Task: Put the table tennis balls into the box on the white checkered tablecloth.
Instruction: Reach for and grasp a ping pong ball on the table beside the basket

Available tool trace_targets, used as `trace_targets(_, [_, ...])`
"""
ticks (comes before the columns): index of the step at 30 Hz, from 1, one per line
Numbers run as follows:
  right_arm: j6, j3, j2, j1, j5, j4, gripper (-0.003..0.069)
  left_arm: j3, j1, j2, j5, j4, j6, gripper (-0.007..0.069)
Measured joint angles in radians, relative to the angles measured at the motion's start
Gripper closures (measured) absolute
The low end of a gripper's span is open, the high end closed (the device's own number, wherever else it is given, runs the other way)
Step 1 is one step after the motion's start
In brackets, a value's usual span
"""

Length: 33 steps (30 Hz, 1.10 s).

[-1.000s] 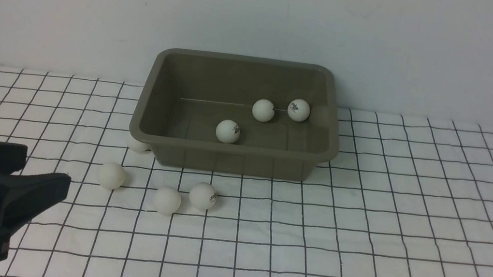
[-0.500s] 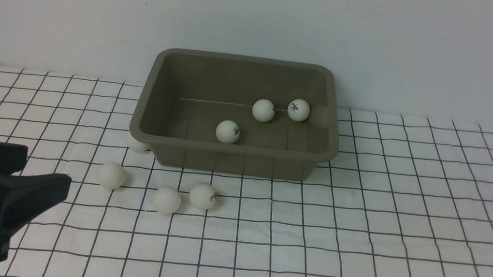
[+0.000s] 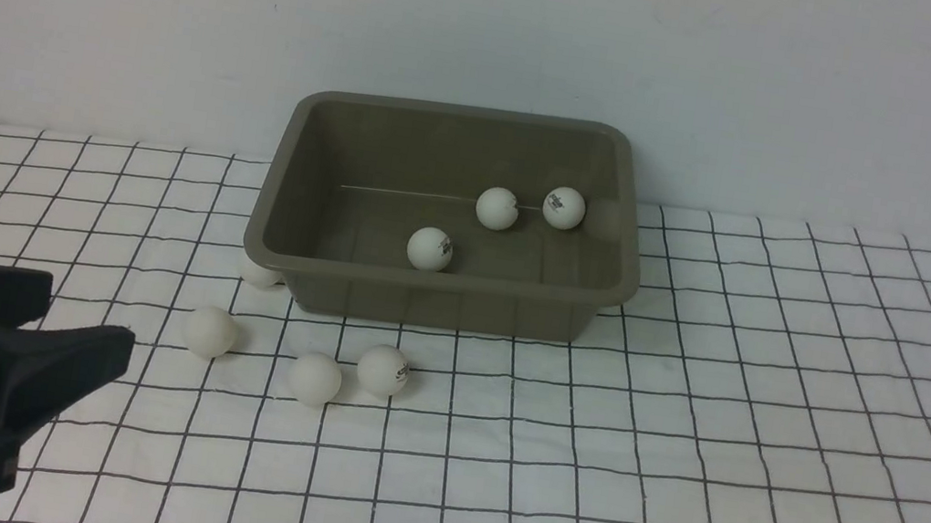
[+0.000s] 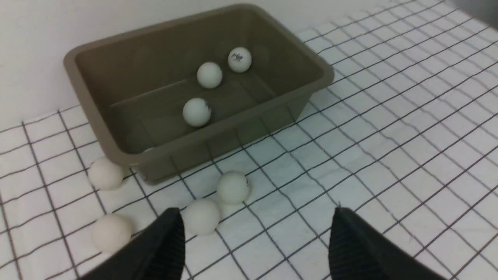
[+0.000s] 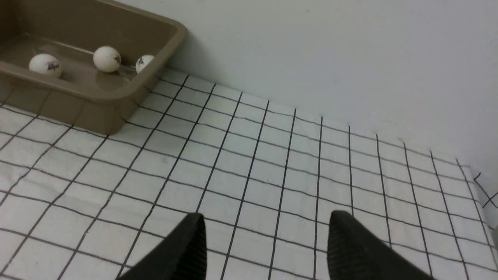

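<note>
1. You had four table tennis balls [image 3: 430, 249] inside the box [image 3: 441, 304], which stood on the white checkered tablecloth [image 3: 738, 413] near the wall.
2. Four were left outside: one ball [image 3: 209, 332] lay on the cloth off the box's left, another [image 3: 261, 273] was partly hidden by its front left corner, and a close pair [image 3: 316, 379] sat in front.
3. Your left gripper [image 4: 256, 233] had its fingers spread with nothing between them; so did your right gripper [image 5: 266, 237], over bare cloth.
4. The job looked half done, and the left arm seemed better placed for the remaining four.
</note>
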Motion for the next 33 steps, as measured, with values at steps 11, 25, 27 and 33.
trace_targets(11, [0.009, 0.0, -0.001, 0.0, -0.018, 0.001, 0.0269, -0.072, 0.0, 0.223, 0.038, -0.049, 0.166, 0.0174])
trace_targets(25, [0.009, 0.007, -0.002, 0.0, -0.019, 0.023, 0.0269, -0.129, -0.268, 0.537, -0.072, 0.039, 0.226, 0.0174])
trace_targets(27, [0.009, 0.007, -0.002, 0.0, -0.019, 0.023, 0.0269, -0.129, -0.339, 0.581, -0.16, 0.04, 0.188, 0.0174])
trace_targets(33, [0.009, 0.007, -0.002, 0.0, -0.019, 0.023, 0.0269, -0.129, -0.489, 0.705, -0.402, 0.024, 0.081, 0.0174])
